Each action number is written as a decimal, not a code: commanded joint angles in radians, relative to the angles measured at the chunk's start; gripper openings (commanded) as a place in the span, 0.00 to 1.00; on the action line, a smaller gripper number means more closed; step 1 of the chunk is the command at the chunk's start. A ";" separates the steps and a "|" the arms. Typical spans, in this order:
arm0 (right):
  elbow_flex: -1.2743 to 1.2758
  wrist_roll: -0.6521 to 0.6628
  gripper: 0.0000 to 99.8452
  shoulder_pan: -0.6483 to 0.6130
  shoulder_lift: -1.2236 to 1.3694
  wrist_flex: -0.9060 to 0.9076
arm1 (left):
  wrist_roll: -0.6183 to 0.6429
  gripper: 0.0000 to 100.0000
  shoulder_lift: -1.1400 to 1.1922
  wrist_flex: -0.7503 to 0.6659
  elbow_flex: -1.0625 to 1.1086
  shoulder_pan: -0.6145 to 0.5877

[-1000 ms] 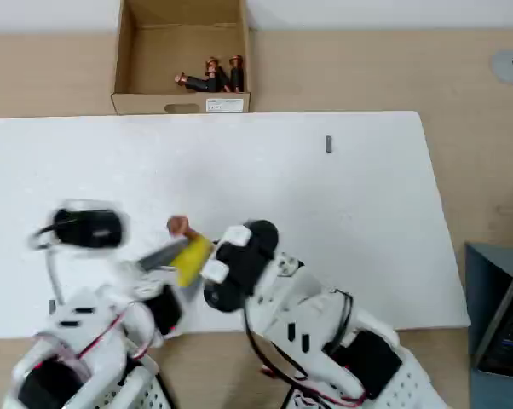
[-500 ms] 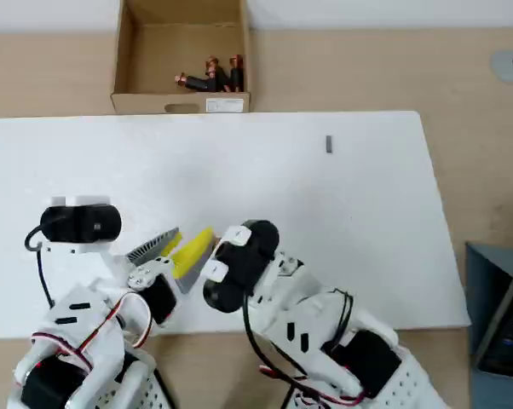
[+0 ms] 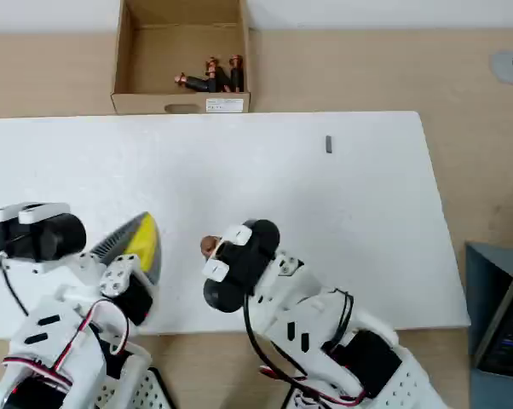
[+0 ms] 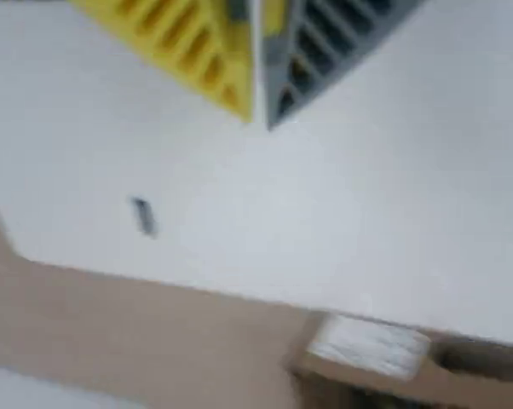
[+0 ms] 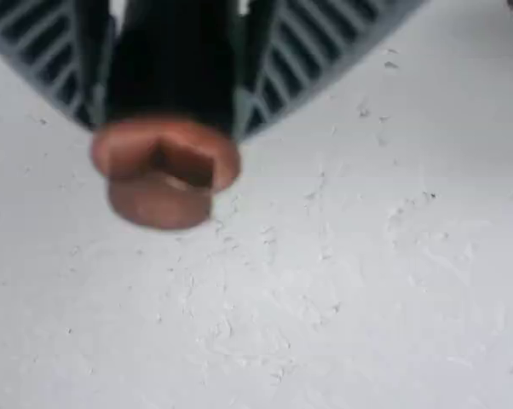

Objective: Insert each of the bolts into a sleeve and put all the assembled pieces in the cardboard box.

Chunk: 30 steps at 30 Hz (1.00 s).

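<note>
Holding the sleeve with its bolt poking out front, the right gripper has the cardboard box far ahead and a bit left, while the left gripper sits pinched shut, empty.

Assembled pieces in cardboard box — behind the mat

No lettering, number or sign can be read anywhere in the scene. A white label sits on the near outer wall of the cardboard box, beside its hand slot, but its print is too small to make out.
</note>
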 commanded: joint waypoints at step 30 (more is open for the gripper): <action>-0.834 -0.035 0.01 0.384 0.944 -0.199 | -0.252 0.00 -0.004 -0.133 0.643 -0.328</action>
